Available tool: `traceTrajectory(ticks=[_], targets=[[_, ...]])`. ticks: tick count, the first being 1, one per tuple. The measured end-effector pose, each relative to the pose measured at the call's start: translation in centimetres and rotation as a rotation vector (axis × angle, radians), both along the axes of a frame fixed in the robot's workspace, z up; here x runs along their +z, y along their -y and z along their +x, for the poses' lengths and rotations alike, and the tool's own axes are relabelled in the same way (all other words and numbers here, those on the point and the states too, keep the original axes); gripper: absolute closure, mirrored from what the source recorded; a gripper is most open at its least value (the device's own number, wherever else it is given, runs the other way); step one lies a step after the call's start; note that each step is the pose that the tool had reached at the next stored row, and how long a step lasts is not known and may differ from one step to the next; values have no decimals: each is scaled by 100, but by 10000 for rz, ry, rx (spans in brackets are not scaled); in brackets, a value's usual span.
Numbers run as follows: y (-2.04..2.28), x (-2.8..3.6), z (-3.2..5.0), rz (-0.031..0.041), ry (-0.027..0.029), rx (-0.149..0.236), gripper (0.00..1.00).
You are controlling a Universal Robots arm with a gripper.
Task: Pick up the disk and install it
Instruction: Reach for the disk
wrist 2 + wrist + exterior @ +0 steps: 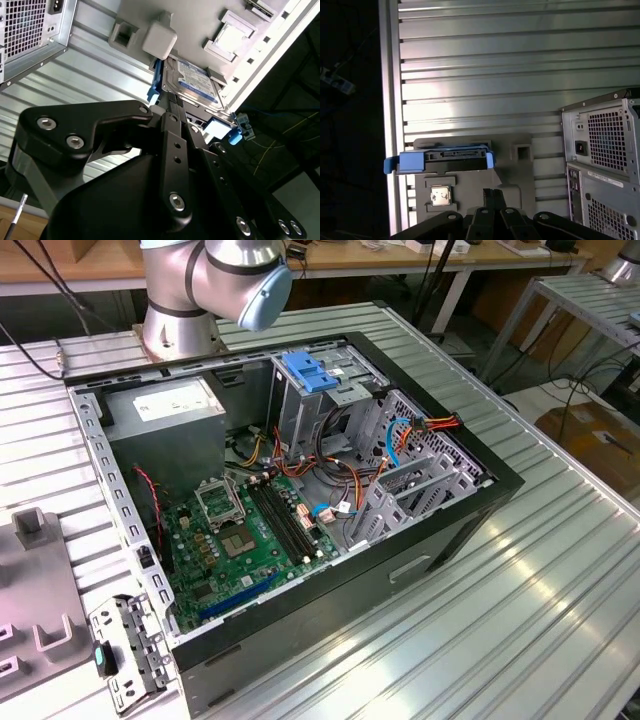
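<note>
Closest to the wrist cameras is the black gripper. Its fingers are together. It hangs over a grey fixture tray and isn't carrying anything. The disk is just past it, sitting in that tray. It's a dark drive with a blue label, and there's a bright blue carrier rail down each long side. In the first wrist view you see it edge-on, with the blue rail ends poking out at both sides. A small silvery square part sits in a pocket of the tray beside the disk. The tray lies on the ribbed aluminium table, near its edge, and the back of the computer case is on the same table near the tray. In the exterior view the case lies open on its side with the green motherboard showing. A wide blue latch piece sits on top of the drive cage. Behind the case is the arm's silver base, on the far side of the table.
</note>
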State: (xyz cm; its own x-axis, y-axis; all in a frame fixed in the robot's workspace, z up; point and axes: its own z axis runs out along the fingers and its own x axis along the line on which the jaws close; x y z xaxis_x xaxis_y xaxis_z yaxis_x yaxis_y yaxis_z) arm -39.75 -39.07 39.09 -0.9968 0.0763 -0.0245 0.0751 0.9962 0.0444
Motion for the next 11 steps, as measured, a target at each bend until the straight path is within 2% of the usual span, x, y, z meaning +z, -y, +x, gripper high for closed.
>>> traceTrajectory(ticks=[11], targets=[[0, 0, -198, 0, 0, 0, 89]])
